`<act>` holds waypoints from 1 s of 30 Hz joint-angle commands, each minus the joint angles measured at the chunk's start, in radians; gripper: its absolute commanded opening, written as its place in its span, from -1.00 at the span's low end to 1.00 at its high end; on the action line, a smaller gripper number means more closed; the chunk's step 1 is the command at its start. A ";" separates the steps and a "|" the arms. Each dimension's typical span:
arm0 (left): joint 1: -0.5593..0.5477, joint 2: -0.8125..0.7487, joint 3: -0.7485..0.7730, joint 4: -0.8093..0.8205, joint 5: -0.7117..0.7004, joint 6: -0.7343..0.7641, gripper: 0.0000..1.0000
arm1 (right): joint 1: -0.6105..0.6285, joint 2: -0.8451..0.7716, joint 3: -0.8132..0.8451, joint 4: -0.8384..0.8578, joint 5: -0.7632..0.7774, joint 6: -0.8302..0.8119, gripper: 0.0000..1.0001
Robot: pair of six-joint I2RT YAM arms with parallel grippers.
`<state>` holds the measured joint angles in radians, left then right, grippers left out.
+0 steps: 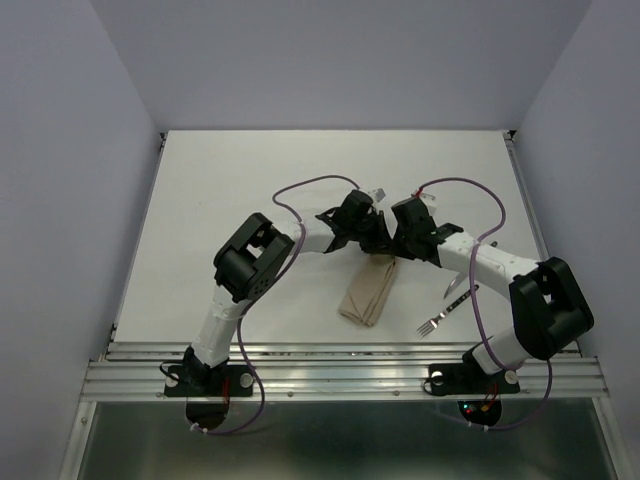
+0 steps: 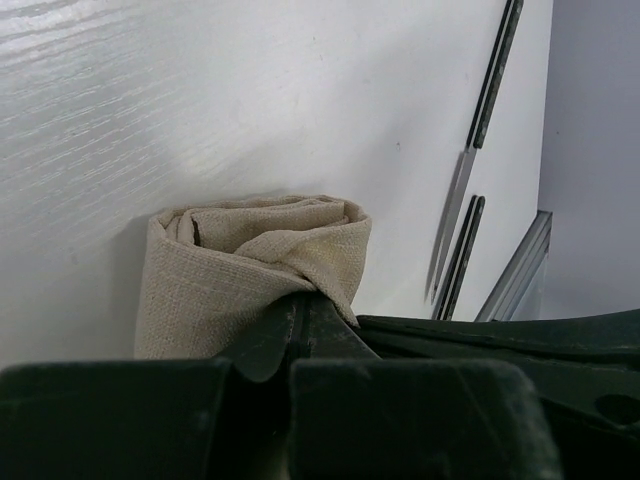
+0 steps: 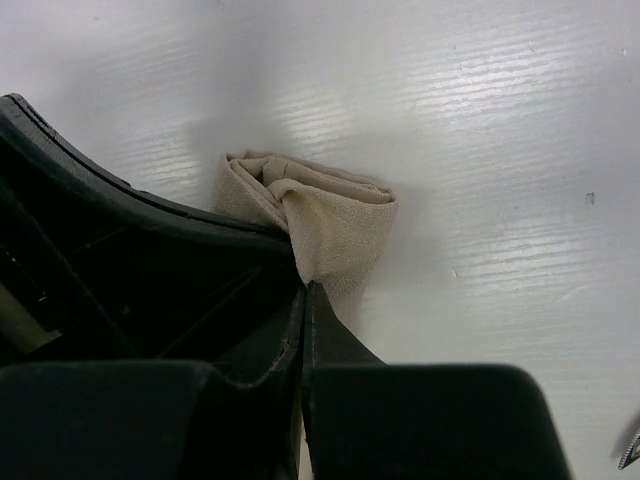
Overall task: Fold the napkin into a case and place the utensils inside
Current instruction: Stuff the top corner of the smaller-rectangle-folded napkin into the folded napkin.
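We're looking down on a plain white table [image 1: 250, 180], boxed in by pale lavender walls [image 1: 60, 150] on three sides, with a ribbed metal rail [image 1: 340, 365] running across the bottom of the frame where both arm bases are bolted. Right in the middle of the frame lies the napkin [image 1: 370, 290], folded down to a narrow beige strip that slants from upper right to lower left. Both arms meet at its upper end. Up close, the left gripper [image 2: 300, 310] has its fingers pressed together with a bunch of cloth pinched at the tips. The right gripper [image 3: 305, 295] matches it, fingers clamped tight on a twisted corner of the same fabric. The wrist views show that end of the cloth as rolled, layered folds. Now the cutlery: the fork [image 1: 440, 318] lies on bare table in the lower right of the overhead frame, apart from the cloth, tines pointing lower left. The knife [image 2: 478, 130], dark handle and silver blade, lies on the table at the upper right of the left wrist view, outside the napkin.
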<state>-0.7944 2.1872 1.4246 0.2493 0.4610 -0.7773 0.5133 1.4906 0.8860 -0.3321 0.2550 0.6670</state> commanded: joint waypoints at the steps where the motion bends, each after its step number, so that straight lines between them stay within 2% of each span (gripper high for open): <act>1: 0.001 -0.075 -0.070 0.125 -0.021 -0.056 -1.00 | 0.002 -0.015 -0.013 0.027 0.018 0.031 -0.99; 9: 0.000 -0.136 -0.136 0.120 0.041 -0.062 -1.00 | 0.002 0.019 -0.007 0.015 0.055 0.052 -0.99; 30: 0.000 -0.205 -0.181 -0.030 -0.001 0.015 -1.00 | 0.002 0.033 0.011 0.004 0.058 0.052 -0.99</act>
<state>-0.7944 2.0445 1.2644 0.2340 0.4515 -0.7967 0.5117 1.5143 0.8799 -0.3336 0.2890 0.7116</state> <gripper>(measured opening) 0.025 0.015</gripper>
